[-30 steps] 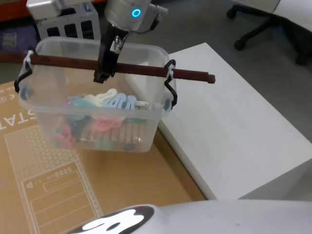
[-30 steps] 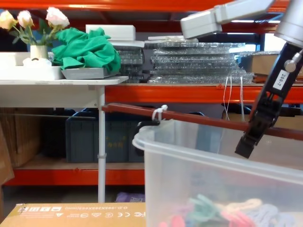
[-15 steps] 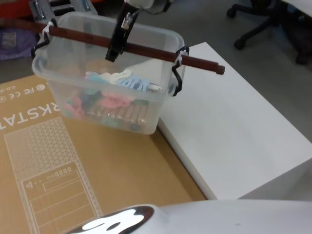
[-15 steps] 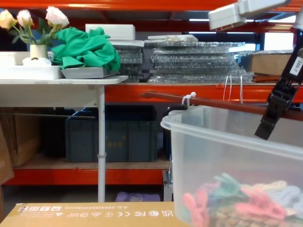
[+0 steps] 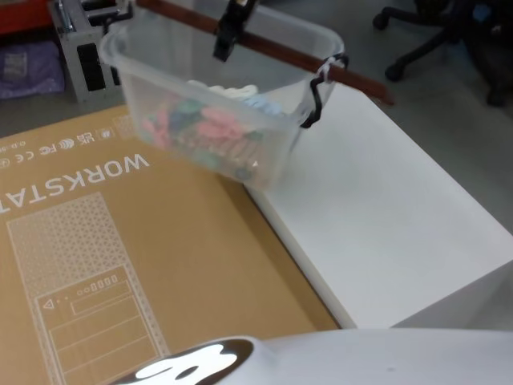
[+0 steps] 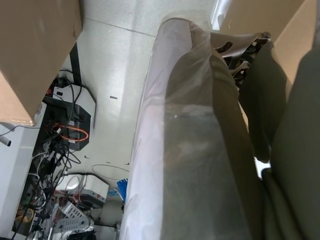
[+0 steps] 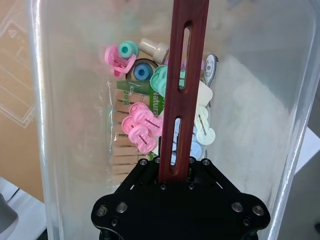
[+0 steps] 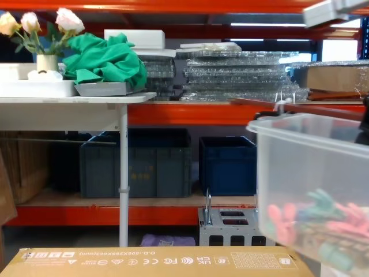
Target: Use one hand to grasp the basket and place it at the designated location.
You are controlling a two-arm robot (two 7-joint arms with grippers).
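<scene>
To your left lies the cardboard box (image 5: 120, 265). At its far right corner the basket (image 5: 216, 120) hangs tilted in the air, over the box's edge and the white table (image 5: 385, 216). Your right gripper (image 5: 227, 36) is clamped on its handle (image 7: 182, 85). Coloured clips (image 7: 142, 131) lie inside. You cannot tell the left gripper's state.

Right claw (image 5: 227, 36) hangs raised, jaws clamped shut; fingers pointing down.

Translucent whitish plastic basket (image 5: 216, 112) with red-brown bar handle (image 5: 272, 50) moved right and farther out, off the cardboard box (image 5: 120, 265), now tilted over the white table's (image 5: 385, 216) edge; right gripper (image 5: 228, 32) moved with it.
</scene>
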